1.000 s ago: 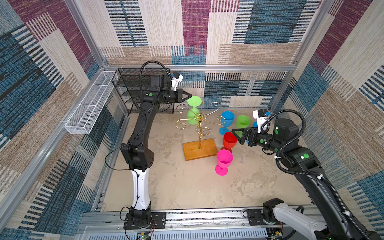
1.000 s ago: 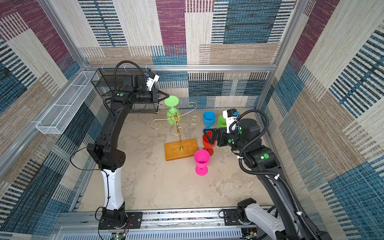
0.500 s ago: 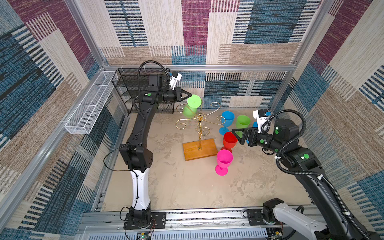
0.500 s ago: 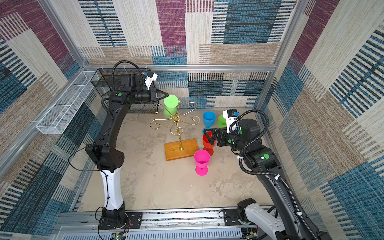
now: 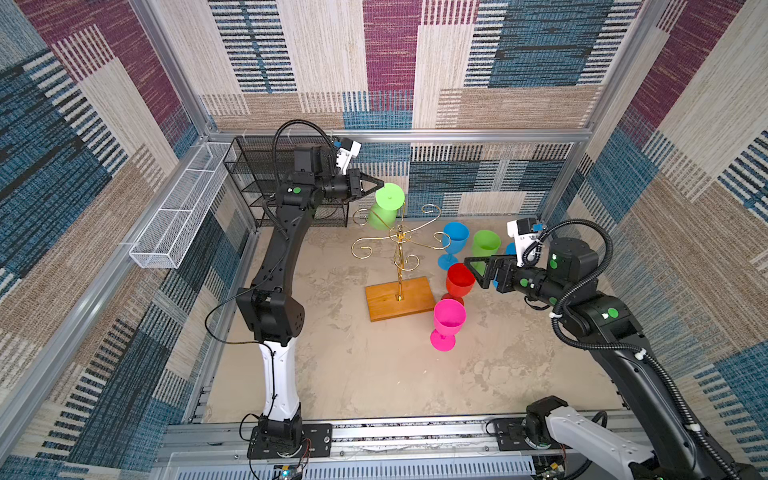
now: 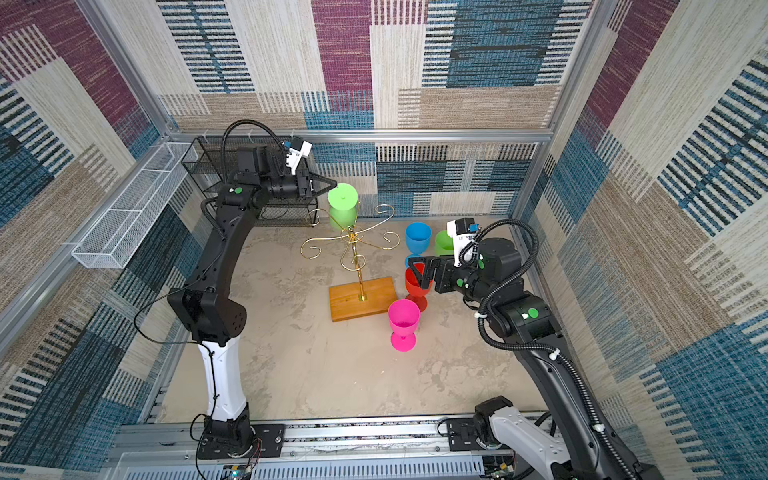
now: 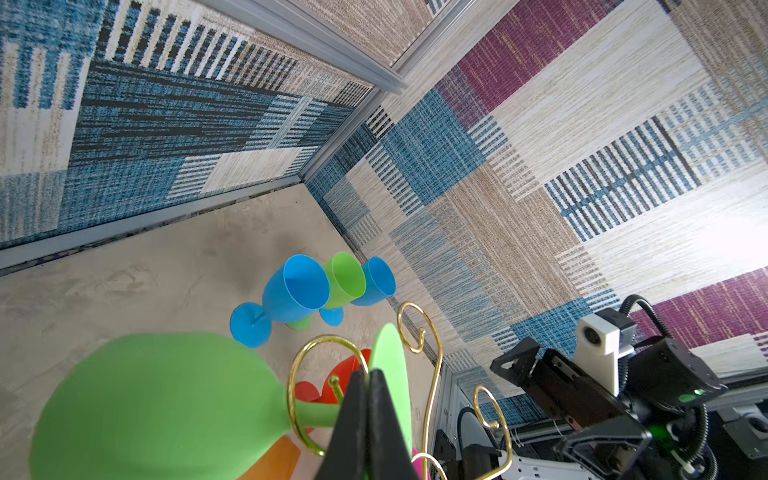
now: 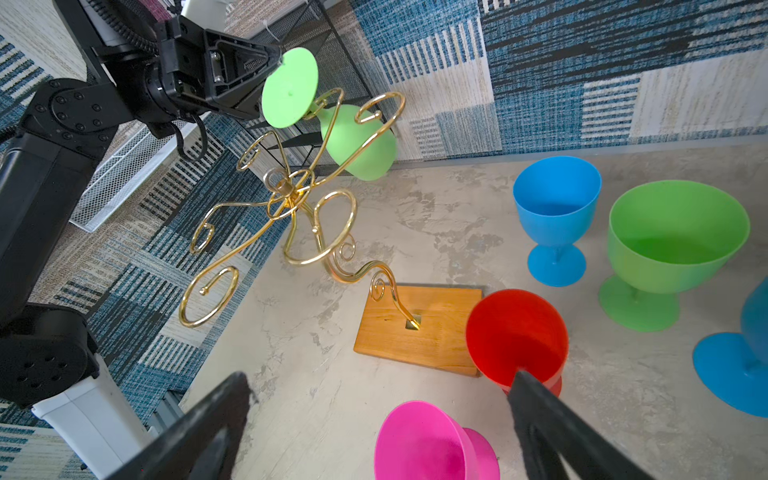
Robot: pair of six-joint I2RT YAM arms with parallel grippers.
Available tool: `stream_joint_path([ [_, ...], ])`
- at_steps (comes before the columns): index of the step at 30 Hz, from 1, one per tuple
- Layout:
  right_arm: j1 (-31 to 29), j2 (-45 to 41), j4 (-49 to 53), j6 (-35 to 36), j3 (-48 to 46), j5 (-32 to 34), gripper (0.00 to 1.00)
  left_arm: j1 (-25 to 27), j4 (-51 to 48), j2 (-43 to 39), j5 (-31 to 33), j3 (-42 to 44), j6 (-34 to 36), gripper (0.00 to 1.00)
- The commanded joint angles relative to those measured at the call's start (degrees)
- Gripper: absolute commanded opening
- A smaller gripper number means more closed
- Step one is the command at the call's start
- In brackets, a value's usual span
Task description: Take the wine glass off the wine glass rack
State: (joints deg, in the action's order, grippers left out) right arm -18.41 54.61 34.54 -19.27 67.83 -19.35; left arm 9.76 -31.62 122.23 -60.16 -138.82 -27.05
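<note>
The wine glass (image 5: 384, 208) is lime green and hangs tilted, foot up, at the back of the wine glass rack (image 5: 400, 257), a gold post with scroll arms on a wooden base (image 5: 401, 297). My left gripper (image 5: 380, 183) is shut on the rim of the glass's round foot (image 8: 289, 87). In the left wrist view the stem (image 7: 316, 413) passes through a gold scroll (image 7: 299, 361), just behind the left gripper (image 7: 368, 374). My right gripper (image 5: 473, 272) is open beside the rack, above a red glass (image 5: 460, 280). Nothing lies between the fingers of the right gripper (image 8: 380, 380).
Upright glasses stand on the floor right of the rack: blue (image 5: 455, 241), green (image 5: 485, 245), red, and pink (image 5: 448, 320) in front. A second blue glass (image 8: 744, 357) shows in the right wrist view. A black mesh shelf (image 5: 257, 174) and white wire basket (image 5: 178, 212) line the back left.
The green glass has tipped from hanging straight to a slant, its bowl swinging left toward the left arm, the foot still pinched. The right arm has not moved.
</note>
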Motion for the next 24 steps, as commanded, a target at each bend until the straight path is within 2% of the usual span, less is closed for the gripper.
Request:
stream_joint_path([
  [1,0.0,-0.2,-1.8,0.0,0.1,0.2,0.99,-0.1,5.3,-0.8,-1.3,0.5,-3.4,0.00],
  [17,0.0,-0.6,-1.2,-0.1,0.5,0.4,0.99,0.3,12.3,0.5,0.5,2.2,-8.2,0.00],
  [24,0.0,-0.6,-1.1,0.1,0.8,0.5,0.99,1.0,12.9,1.1,0.1,2.0,-7.8,0.00],
])
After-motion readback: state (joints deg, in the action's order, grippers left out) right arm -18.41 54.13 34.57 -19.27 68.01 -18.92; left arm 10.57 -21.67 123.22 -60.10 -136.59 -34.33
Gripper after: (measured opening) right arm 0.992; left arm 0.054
